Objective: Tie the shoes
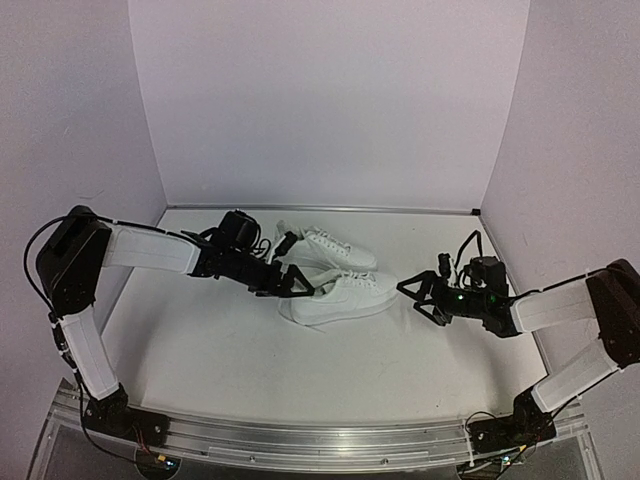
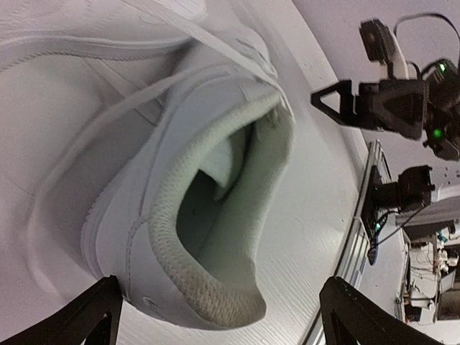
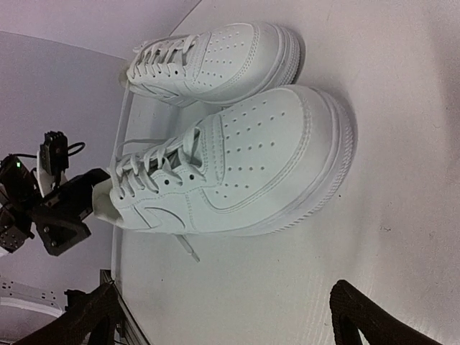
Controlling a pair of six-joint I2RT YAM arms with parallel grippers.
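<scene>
the near shoe (image 1: 338,298) and far shoe (image 1: 330,247) lie side by side mid-tabletop (image 1: 200,345), long axes running left to right, toes toward the right arm and heels toward the left. the laces (image 3: 122,129) trail loose. the left end effector (image 2: 219,316) is spread wide, with the near shoe's heel between its tips; contact unclear. the right end effector (image 3: 223,309), also wide, faces the toes and stands apart from them.

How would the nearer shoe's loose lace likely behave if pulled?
Probably floppy: the lace lies in slack curves on the table. Likely light, being thin. Pulling may drag the shoe, which it is laced through.
</scene>
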